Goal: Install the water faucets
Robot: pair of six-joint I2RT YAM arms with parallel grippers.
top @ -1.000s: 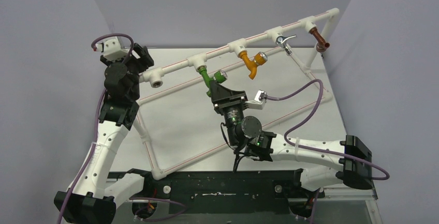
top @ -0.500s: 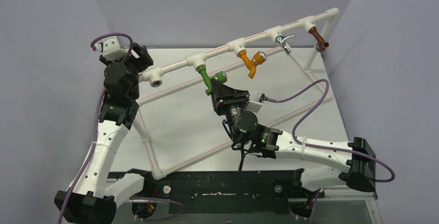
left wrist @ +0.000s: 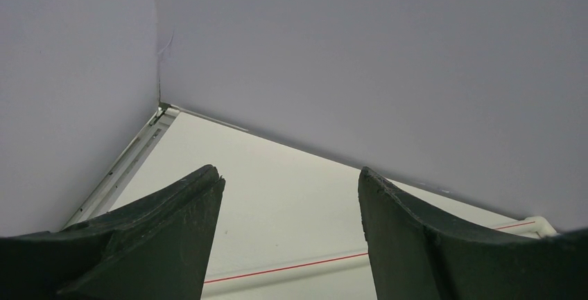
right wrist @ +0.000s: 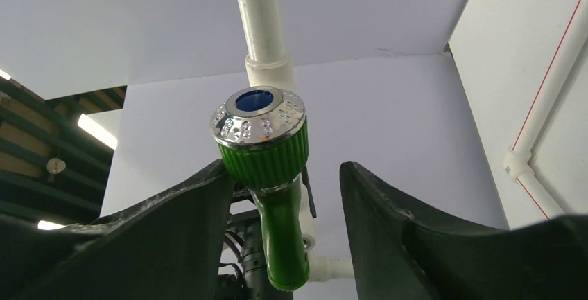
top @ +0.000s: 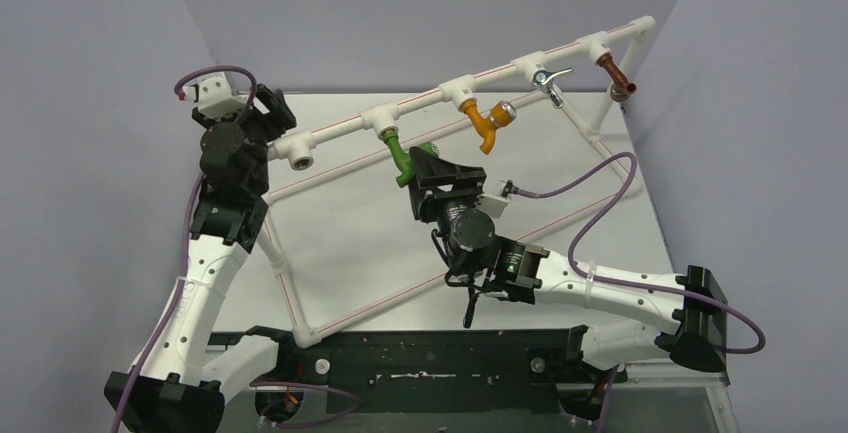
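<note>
Though rolled further round, the right tool (right wrist: pixel 284 167) brackets the green faucet (right wrist: pixel 263 149) unclamped; the left tool (left wrist: pixel 290 177) gapes.

The water faucet (right wrist: pixel 267 168) sits between the fingers of the right gripper (right wrist: pixel 284 175) and hangs from the pipe rail (top: pixel 340 133) just behind this gripper. Along the rail, to the gripper's right, comes the next tap (top: pixel 487 125) and further the lever tap (top: pixel 545 81). To its left is the open fitting (top: pixel 300 161), beside the left gripper (top: pixel 270 110).
</note>
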